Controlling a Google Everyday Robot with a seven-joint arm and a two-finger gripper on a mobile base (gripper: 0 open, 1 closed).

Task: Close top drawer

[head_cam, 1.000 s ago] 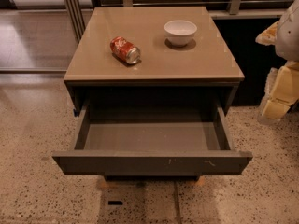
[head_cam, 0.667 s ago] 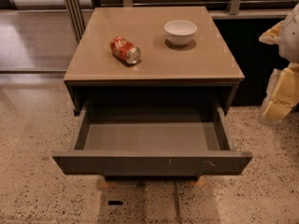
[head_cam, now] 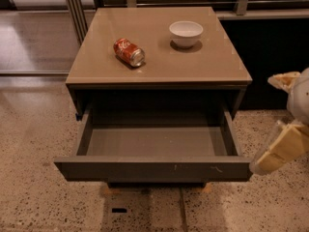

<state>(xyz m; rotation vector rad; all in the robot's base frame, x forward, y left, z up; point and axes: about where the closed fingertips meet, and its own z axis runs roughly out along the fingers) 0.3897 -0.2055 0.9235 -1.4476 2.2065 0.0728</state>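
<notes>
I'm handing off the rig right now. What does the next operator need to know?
Gripper: open, empty, at the right edge of view, beside the top drawer's front right corner; contact can't be told.
Top drawer: pulled far out, nothing inside.
Can and bowl sit on the cabinet top.
Done: no closing yet.
Left: push the front panel in until flush.
</notes>
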